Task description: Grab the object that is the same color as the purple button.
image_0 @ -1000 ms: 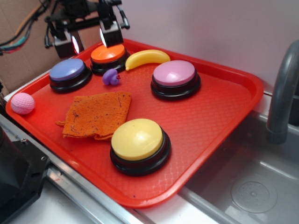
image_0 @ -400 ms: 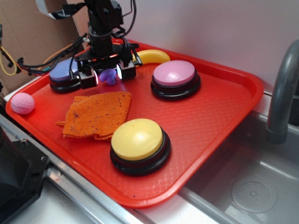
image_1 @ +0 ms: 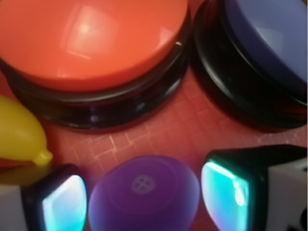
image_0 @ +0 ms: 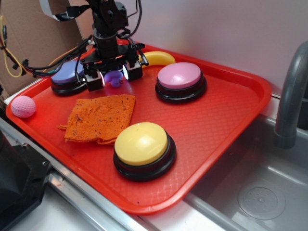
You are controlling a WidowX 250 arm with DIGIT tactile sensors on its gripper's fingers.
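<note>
The object, a tiny violet-purple figurine [image_0: 114, 79], sits on the red tray [image_0: 216, 125] in front of the orange button [image_1: 91, 38]. My gripper [image_0: 114, 77] is lowered over it with one finger on each side. In the wrist view the figurine [image_1: 144, 195] fills most of the space between the glowing pads [image_1: 226, 192]. A thin strip of tray shows on the right side, so the gripper [image_1: 144, 197] is open. The blue-purple button [image_0: 69, 72] stands just to the left.
A yellow banana [image_0: 159, 58] lies behind the gripper, and a mauve button [image_0: 179, 75] to its right. An orange cloth [image_0: 100, 118] and a yellow button [image_0: 141, 143] lie nearer the front. A pink ball [image_0: 23, 106] rests at the tray's left corner. At the right are a sink [image_0: 260, 192] and faucet [image_0: 291, 96].
The gripper came down from above the back buttons onto the figurine. Its fingers now straddle the figurine and stand slightly closer together than 0.4 s ago.
</note>
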